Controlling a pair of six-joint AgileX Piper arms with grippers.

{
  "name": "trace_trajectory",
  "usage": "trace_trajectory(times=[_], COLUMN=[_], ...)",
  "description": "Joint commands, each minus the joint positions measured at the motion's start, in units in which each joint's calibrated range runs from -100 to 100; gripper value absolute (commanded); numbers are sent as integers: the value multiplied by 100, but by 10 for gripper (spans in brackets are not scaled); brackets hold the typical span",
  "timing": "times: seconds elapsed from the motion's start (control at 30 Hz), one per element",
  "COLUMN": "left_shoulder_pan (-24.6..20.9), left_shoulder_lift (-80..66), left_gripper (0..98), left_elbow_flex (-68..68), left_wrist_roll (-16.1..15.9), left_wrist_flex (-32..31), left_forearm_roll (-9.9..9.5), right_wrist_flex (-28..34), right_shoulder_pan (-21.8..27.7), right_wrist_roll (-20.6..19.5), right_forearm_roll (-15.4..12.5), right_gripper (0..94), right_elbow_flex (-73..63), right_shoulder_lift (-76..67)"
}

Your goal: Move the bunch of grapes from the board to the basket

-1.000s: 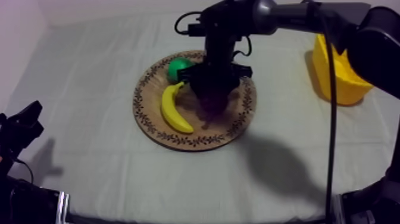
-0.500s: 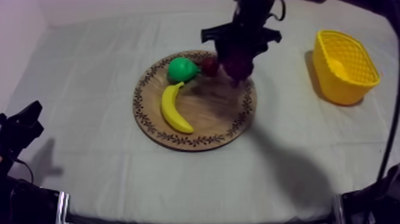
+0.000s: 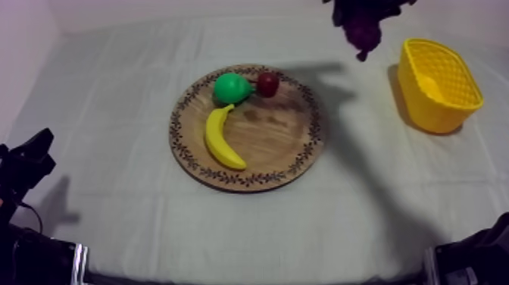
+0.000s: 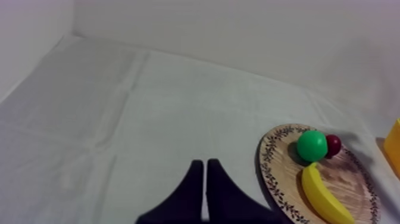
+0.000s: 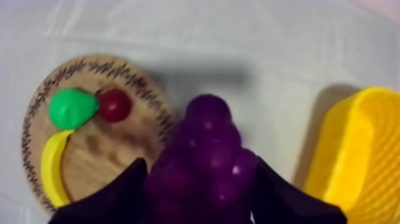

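Note:
A purple bunch of grapes (image 3: 363, 27) hangs high in the air between the wooden board (image 3: 288, 144) and the yellow basket (image 3: 438, 83), left of the basket. My right gripper (image 5: 199, 190) is shut on the bunch of grapes (image 5: 205, 155), its black fingers (image 5: 122, 190) at either side of it. The board (image 5: 128, 143) shows below and behind the grapes, the basket (image 5: 357, 155) beside them. My left gripper (image 4: 205, 179) rests shut as a narrow wedge over the cloth, left of the board (image 4: 280, 179); it also sits low at the table's left edge (image 3: 26, 163).
On the board lie a yellow banana (image 3: 220, 138), a green pear (image 3: 229, 88) and a small red fruit (image 3: 267, 83). The basket stands at the table's right side. A pale wall rises behind the table.
My right gripper has lifted the grapes off the board and carried them up and to the right, toward the basket. The left arm has stayed still.

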Motion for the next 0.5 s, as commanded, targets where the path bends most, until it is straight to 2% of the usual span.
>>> trace_trajectory(times=[0.0, 0.2, 0.47], left_shoulder_pan=[-1, -1, -1], left_shoulder_lift=[0, 0, 0], left_gripper=[1, 1, 1], left_elbow_flex=[-1, -1, -1], left_wrist_roll=[0, 0, 0], left_wrist_flex=[0, 0, 0], left_forearm_roll=[0, 0, 0], right_wrist_flex=[-77, -303, -307], right_shoulder_pan=[242, 722, 1258], right_wrist_roll=[217, 569, 772], right_forearm_roll=[36, 142, 193], right_gripper=[351, 356, 349], right_elbow_flex=[-67, -257, -695], right_shoulder_lift=[-46, -133, -37])
